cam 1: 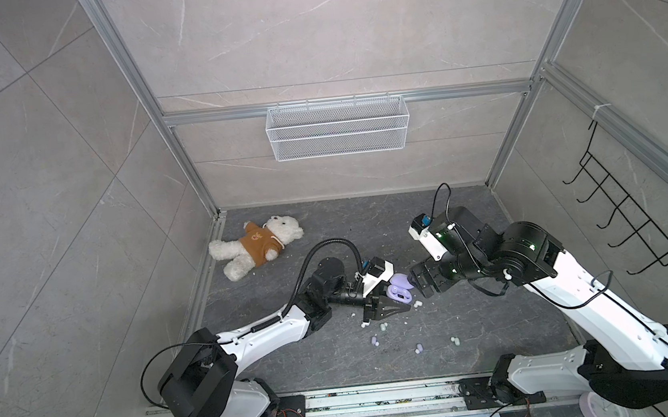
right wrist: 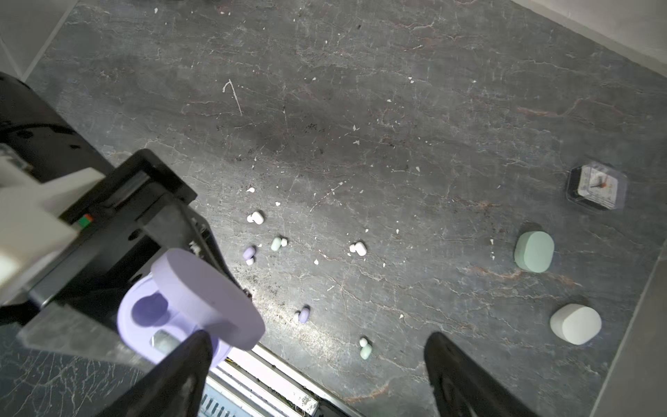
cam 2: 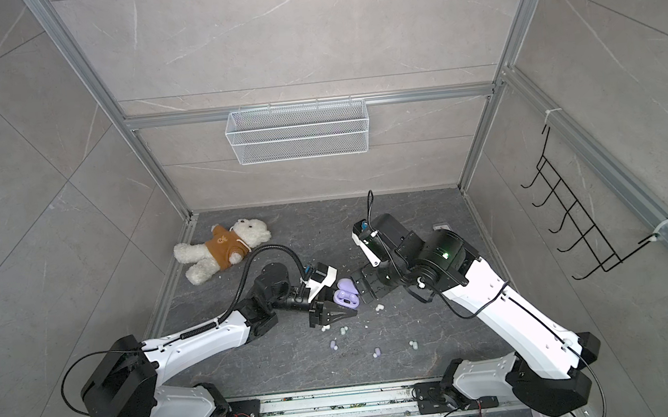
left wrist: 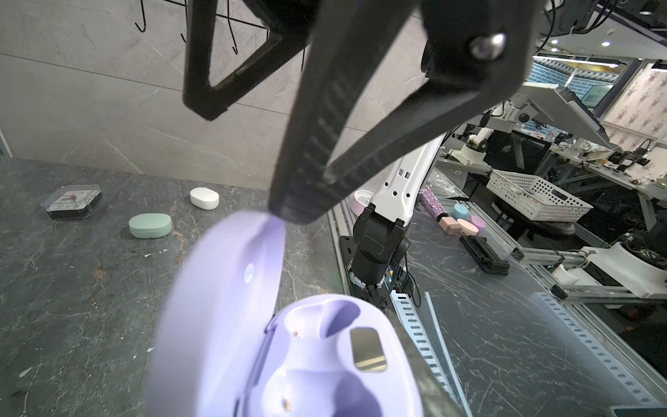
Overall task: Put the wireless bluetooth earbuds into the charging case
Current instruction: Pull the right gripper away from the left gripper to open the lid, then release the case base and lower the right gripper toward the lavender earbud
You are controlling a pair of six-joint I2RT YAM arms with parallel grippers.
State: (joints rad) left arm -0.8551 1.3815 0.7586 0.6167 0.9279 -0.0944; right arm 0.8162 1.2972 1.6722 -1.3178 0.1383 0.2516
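The lilac charging case has its lid up, and both sockets are empty. My left gripper is shut on its base. My right gripper is open just beside it, with one fingertip at the edge of the raised lid. Several earbuds lie loose on the dark table: white ones, lilac ones and mint ones. The same earbuds show in a top view in front of the grippers.
A shut mint case, a shut white case and a clear box lie further off. A teddy bear lies at the back left. A wire basket and a hook rack hang on the walls. White crumbs dot the table.
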